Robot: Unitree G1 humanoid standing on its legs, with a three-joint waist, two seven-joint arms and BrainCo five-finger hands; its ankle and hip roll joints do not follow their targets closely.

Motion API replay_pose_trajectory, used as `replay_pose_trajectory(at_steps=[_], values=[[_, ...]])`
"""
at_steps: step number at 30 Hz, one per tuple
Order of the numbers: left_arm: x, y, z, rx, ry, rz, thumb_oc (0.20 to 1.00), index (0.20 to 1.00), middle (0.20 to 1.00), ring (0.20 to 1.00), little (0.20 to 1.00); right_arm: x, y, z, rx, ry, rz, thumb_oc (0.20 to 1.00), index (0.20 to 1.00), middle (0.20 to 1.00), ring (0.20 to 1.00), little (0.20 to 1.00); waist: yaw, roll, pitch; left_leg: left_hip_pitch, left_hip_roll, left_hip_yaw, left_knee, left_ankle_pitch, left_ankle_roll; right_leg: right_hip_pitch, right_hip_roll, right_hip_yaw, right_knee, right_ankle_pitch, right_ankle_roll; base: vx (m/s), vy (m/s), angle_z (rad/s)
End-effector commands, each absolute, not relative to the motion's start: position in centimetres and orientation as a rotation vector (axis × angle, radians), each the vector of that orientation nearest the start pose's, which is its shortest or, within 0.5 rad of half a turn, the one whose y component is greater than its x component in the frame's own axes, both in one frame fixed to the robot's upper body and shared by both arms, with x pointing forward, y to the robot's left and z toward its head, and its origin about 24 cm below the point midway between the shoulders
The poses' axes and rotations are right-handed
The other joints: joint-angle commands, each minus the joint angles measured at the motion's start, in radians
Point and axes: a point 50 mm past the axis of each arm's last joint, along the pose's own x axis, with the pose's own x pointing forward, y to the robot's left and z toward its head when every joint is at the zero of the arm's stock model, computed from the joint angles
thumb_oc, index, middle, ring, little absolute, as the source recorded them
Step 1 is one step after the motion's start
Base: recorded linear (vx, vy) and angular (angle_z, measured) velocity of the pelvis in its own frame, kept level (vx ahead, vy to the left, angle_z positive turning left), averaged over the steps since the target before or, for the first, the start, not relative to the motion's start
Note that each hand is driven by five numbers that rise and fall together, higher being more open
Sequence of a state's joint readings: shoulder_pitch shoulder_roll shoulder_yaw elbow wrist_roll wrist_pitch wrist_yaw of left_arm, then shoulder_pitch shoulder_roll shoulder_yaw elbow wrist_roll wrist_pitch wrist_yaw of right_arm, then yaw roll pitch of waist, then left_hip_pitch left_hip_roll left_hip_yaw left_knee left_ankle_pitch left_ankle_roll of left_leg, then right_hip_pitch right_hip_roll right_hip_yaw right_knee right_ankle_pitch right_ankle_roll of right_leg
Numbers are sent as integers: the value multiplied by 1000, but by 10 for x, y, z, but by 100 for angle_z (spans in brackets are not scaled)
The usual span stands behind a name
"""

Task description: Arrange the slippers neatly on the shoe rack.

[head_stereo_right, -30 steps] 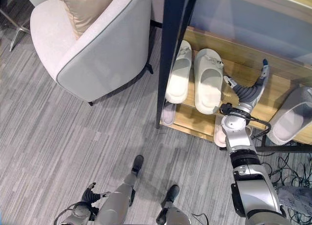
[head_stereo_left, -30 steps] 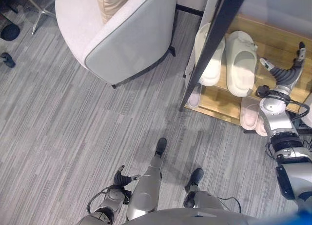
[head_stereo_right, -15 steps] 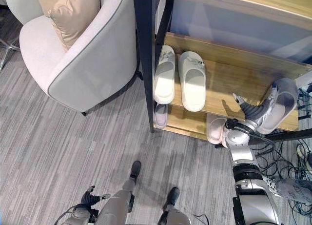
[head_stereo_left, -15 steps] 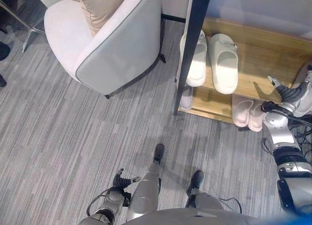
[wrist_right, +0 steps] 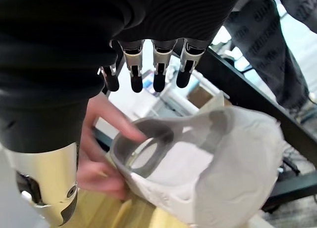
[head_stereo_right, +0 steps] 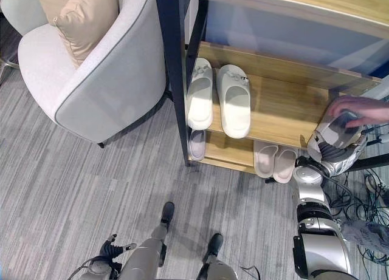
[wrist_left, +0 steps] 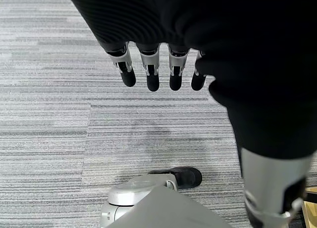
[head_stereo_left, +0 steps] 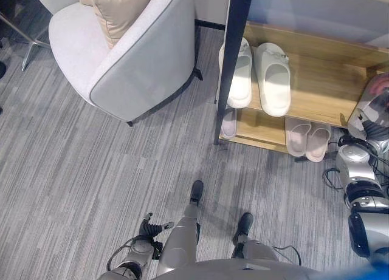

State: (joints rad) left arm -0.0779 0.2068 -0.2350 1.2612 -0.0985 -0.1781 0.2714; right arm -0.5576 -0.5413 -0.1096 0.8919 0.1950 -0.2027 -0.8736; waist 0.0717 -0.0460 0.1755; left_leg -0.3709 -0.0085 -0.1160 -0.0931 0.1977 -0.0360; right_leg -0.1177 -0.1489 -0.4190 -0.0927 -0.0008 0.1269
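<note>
At the shoe rack's (head_stereo_right: 267, 119) right end, a grey slipper (wrist_right: 198, 159) offered by a person's hand (head_stereo_right: 358, 109) beside the right hand (wrist_right: 153, 72), fingers straight and grasping nothing, apparently for a handover; white pair (head_stereo_right: 220, 98) already shelved; left hand (wrist_left: 158, 69) hanging slack over the floor.

Wood, foam, fabric and carpet, nearly all of it looking matt

The shoe rack (head_stereo_right: 285, 113) is showing light wooden shelves with a faint sheen, held by a smooth dark post (head_stereo_right: 173, 79) that is looking like painted metal. The cream slippers (head_stereo_right: 234, 101) and the pale pink pair (head_stereo_right: 275, 160) are looking like smooth matt foam, as is the grey slipper (wrist_right: 198, 163) at the right of the frame. The armchair (head_stereo_right: 103, 79) is wearing pale woven cloth, its tan cushion (head_stereo_right: 76, 16) glinting slightly. The floor (head_stereo_left: 79, 170) is showing grey ribbed carpet.
</note>
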Motion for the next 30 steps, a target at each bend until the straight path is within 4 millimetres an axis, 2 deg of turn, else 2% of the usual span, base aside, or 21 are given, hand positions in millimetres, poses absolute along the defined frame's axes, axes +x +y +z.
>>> replay_pose_trajectory(at_steps=[1, 9, 19, 25, 30], values=[[122, 203, -158, 368, 1042, 187, 1000, 1000, 1000, 1000, 1000, 304, -359, 125, -280, -185, -1199, 1000, 1000, 1000, 1000, 1000, 8, -2, 23, 54, 4, 38, 6, -186, -42, -24, -60, 48, 7, 11, 57, 0, 0, 0], [128, 206, -155, 376, 1032, 197, 1000, 1000, 1000, 1000, 1000, 312, -369, 147, -315, -186, -1197, 1000, 1000, 1000, 1000, 1000, 2, 5, 38, 40, 3, 58, 6, -178, -45, -47, -64, 67, 9, 20, 59, 5, -14, -8], [131, 207, -154, 392, 1004, 176, 1000, 1000, 1000, 1000, 1000, 318, -369, 134, -249, -128, -1060, 1000, 1000, 1000, 1000, 1000, -2, 7, 44, 42, -1, 66, 6, -183, -41, -55, -71, 74, 11, 26, 61, 3, -4, -1], [133, 210, -152, 404, 986, 170, 1000, 1000, 1000, 1000, 1000, 319, -357, 130, -245, -194, -957, 1000, 1000, 1000, 1000, 1000, -6, -2, 37, 54, -2, 64, 6, -190, -38, -43, -72, 68, 15, 23, 62, -3, 2, 1], [137, 216, -150, 411, 980, 189, 1000, 1000, 1000, 1000, 1000, 331, -331, 145, -345, -282, -786, 1000, 1000, 1000, 1000, 1000, -8, -18, 42, 53, 2, 64, 6, -188, -37, -48, -71, 71, 14, 29, 61, -32, 16, 0]])
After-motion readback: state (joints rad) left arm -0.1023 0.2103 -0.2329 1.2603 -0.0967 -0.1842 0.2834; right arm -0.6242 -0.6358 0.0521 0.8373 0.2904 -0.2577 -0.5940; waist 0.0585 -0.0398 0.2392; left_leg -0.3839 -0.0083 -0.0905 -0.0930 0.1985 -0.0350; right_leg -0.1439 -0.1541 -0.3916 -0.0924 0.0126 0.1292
